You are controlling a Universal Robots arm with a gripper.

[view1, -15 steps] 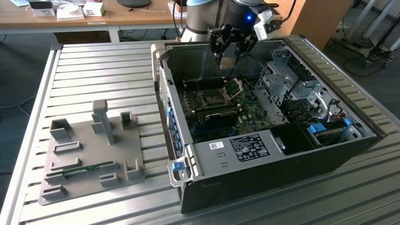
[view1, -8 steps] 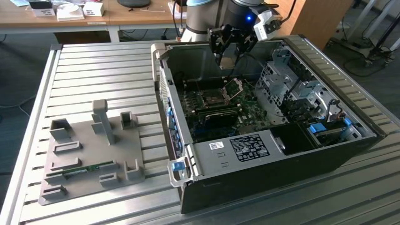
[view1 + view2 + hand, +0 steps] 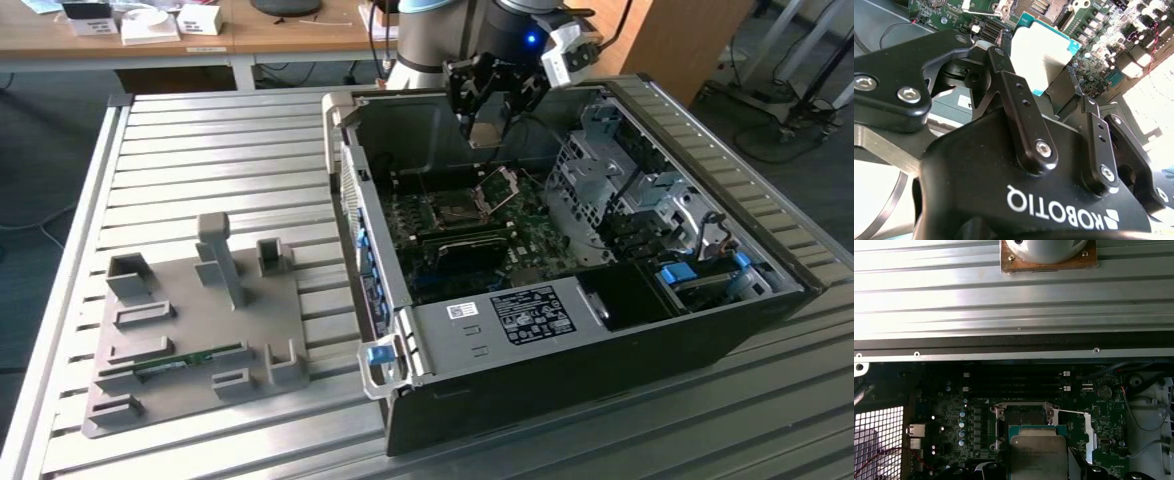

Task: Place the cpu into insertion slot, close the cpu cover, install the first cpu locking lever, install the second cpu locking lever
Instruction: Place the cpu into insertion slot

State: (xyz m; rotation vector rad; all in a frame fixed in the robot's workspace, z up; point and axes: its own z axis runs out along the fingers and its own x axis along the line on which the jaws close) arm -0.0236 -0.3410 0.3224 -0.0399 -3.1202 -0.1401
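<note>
My gripper (image 3: 485, 122) hangs over the far end of the open computer case, shut on the cpu (image 3: 485, 134), a small flat square chip. In the first wrist view the cpu (image 3: 1038, 456) shows its silver-grey top just above and beside the insertion slot (image 3: 1023, 417). In the second wrist view the black fingers (image 3: 1019, 100) clamp the cpu (image 3: 1040, 50) by its edges over the green motherboard (image 3: 1104, 35). In the exterior view the insertion slot (image 3: 451, 208) lies bare below the gripper. The cpu cover (image 3: 502, 188) stands tilted up beside it.
The case (image 3: 747, 300) lies on its side on a slatted metal table (image 3: 214, 150). A grey metal box with a white label (image 3: 527, 312) and drive cages (image 3: 627, 190) crowd the motherboard. A grey fixture plate (image 3: 187, 330) with a memory stick sits at the exterior view's left.
</note>
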